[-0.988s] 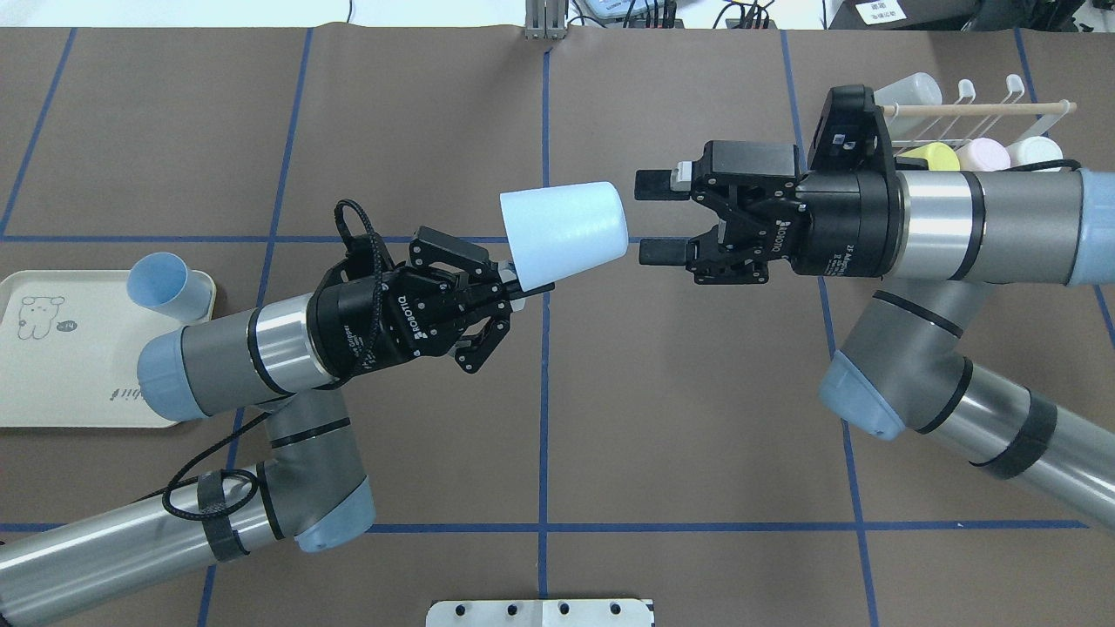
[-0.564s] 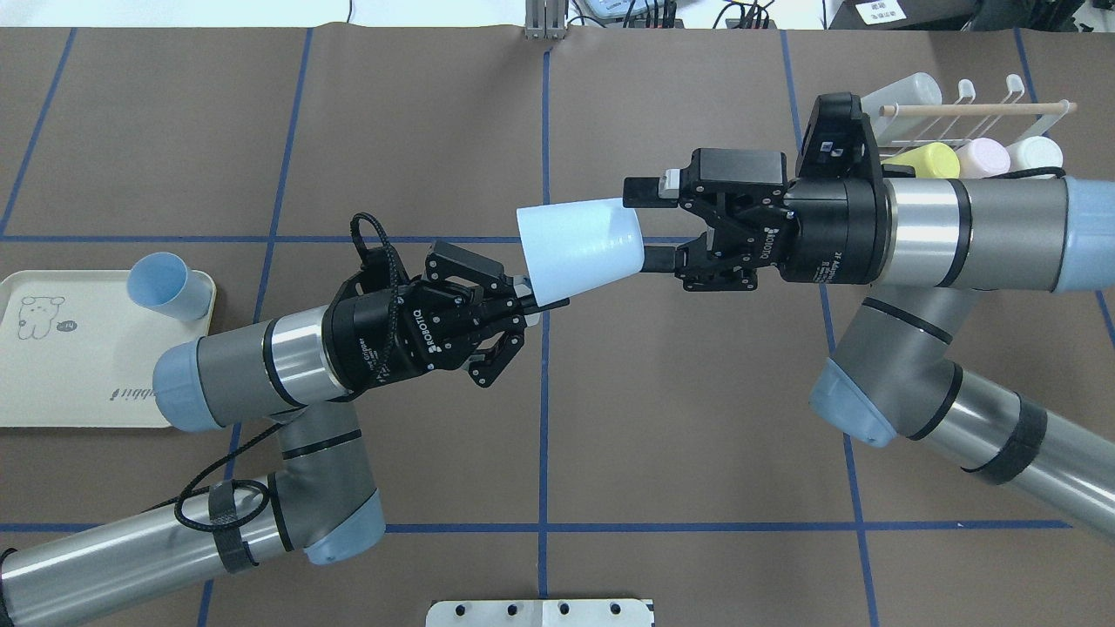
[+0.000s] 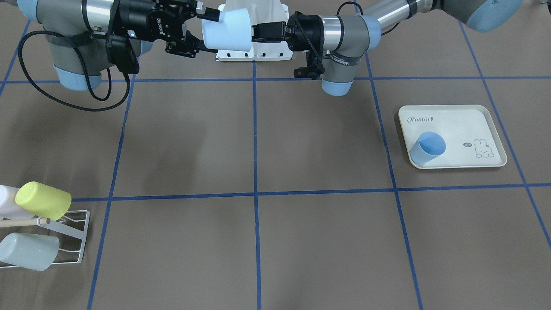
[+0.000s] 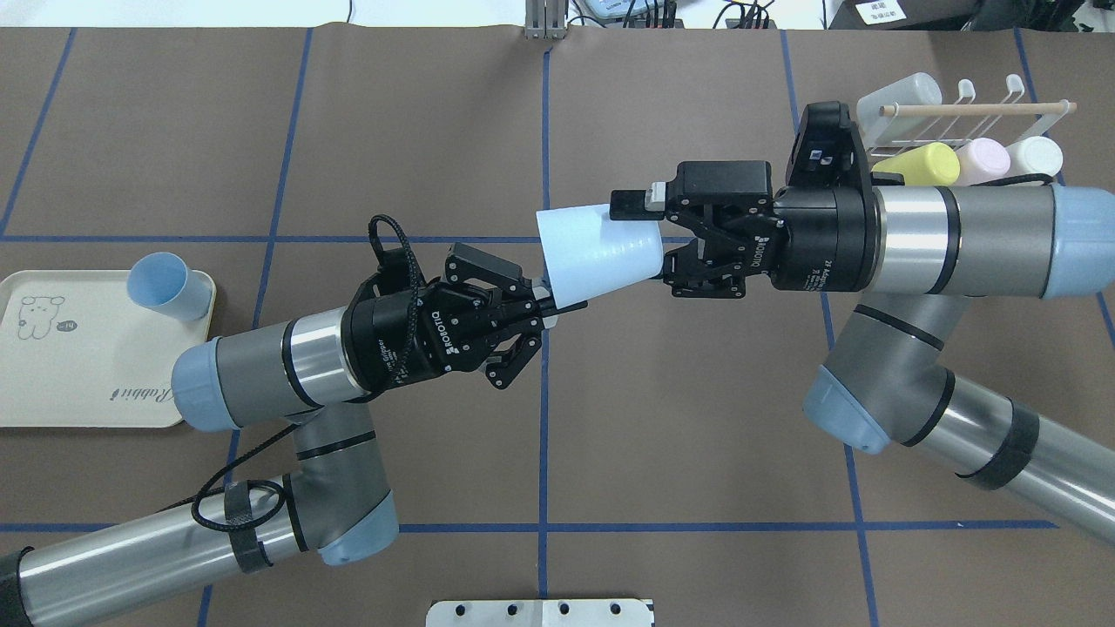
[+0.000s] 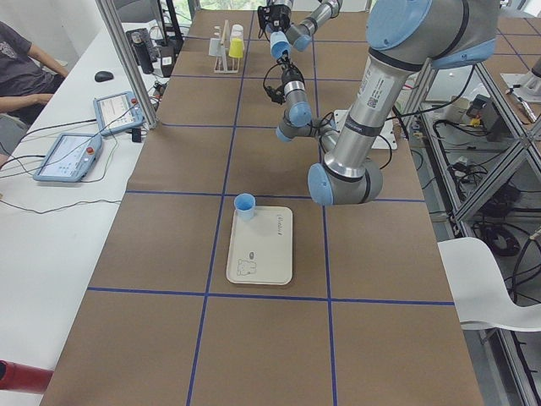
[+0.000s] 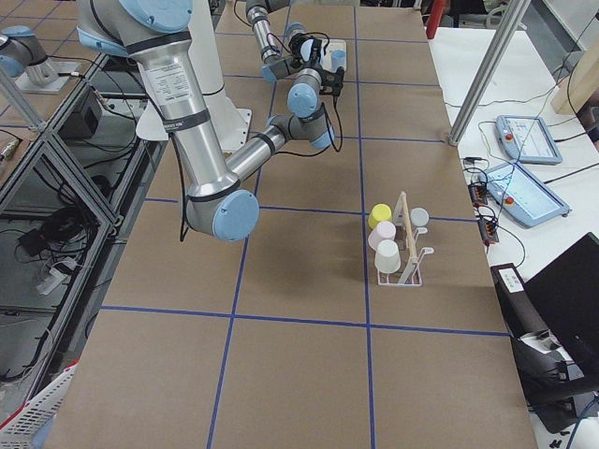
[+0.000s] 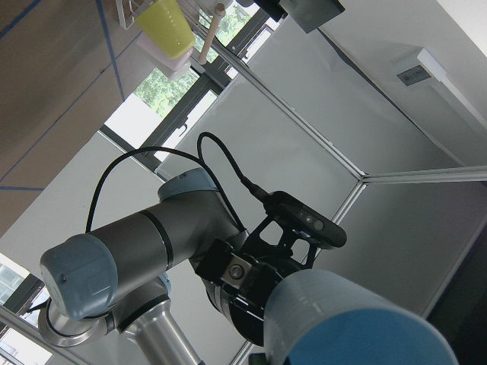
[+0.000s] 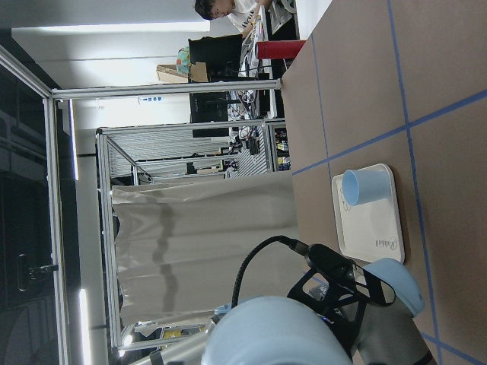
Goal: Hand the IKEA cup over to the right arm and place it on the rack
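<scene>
A pale blue IKEA cup (image 4: 592, 248) lies on its side in the air over the table's middle. My left gripper (image 4: 557, 300) is shut on its rim wall at the open end. My right gripper (image 4: 649, 235) is open, with one finger above and one below the cup's closed end; I cannot tell if they touch it. In the front view the cup (image 3: 228, 30) sits between the right gripper (image 3: 206, 32) and the left gripper (image 3: 256, 32). The white wire rack (image 4: 958, 113) with its wooden dowel stands at the far right, behind the right arm's wrist.
The rack (image 3: 64, 232) holds yellow (image 4: 919, 161), pink and white cups and a greyish one. A cream rabbit-print tray (image 4: 87, 366) at the left edge carries another blue cup (image 4: 161, 283). A white mount plate (image 4: 540, 612) sits at the near edge.
Both arms moved toward each other. The left gripper carried the cup rightward, and the right gripper moved left until its open fingers straddle the cup's closed end.
</scene>
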Motion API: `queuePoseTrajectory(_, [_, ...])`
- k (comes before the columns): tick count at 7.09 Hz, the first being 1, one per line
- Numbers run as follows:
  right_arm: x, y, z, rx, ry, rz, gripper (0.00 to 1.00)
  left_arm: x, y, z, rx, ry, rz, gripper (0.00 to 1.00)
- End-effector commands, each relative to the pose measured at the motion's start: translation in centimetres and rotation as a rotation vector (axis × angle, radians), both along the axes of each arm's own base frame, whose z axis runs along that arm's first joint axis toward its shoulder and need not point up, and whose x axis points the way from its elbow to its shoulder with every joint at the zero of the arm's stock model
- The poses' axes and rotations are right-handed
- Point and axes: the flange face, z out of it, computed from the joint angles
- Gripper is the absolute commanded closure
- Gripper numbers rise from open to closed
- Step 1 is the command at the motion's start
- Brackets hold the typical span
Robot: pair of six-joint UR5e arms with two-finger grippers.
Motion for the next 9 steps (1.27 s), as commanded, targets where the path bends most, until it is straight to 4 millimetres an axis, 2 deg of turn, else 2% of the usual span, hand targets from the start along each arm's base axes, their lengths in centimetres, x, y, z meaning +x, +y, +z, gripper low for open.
queuePoseTrajectory(1, [0.0, 0.0, -0.1, 0.002, -0.003, 0.001, 0.68, 0.0, 0.0, -0.3, 0.004, 0.003, -0.005, 0.74])
queuePoseTrajectory(2, [0.1, 0.0, 0.0, 0.001, -0.002, 0.003, 0.82, -0.2, -0.4, -0.3, -0.023, 0.012, -0.028, 0.04])
queuePoseTrajectory(3, [0.1, 0.0, 0.0, 0.001, -0.002, 0.003, 0.88, -0.5, -0.6, -0.2, -0.035, 0.017, -0.04, 0.0])
queuePoseTrajectory(4, [0.2, -0.1, -0.1, 0.002, -0.003, 0.006, 0.89, -1.3, -1.5, 0.2, -0.036, 0.013, -0.061, 0.0])
queuePoseTrajectory(5, [0.6, -0.6, -0.1, -0.001, -0.006, 0.031, 0.89, -2.9, -3.2, 3.2, -0.048, -0.043, -0.107, 0.0])
queuePoseTrajectory(6, [1.5, -2.4, 0.4, 0.017, 0.023, 0.109, 0.89, -5.9, -5.7, 7.1, -0.038, -0.129, -0.152, 0.0])
queuePoseTrajectory(7, [1.4, -4.4, 1.3, 0.063, 0.12, 0.206, 0.89, -8.5, -8.9, 8.5, -0.022, -0.241, -0.177, 0.0])
queuePoseTrajectory(8, [2.0, -6.3, 1.6, 0.068, 0.211, 0.265, 0.89, -10.8, -12.0, 9.0, 0.022, -0.396, -0.208, 0.0])
queuePoseTrajectory(9, [3.0, -8.3, 2.2, 0.076, 0.31, 0.317, 0.89, -12.5, -14.2, 9.7, 0.102, -0.549, -0.253, 0.0])
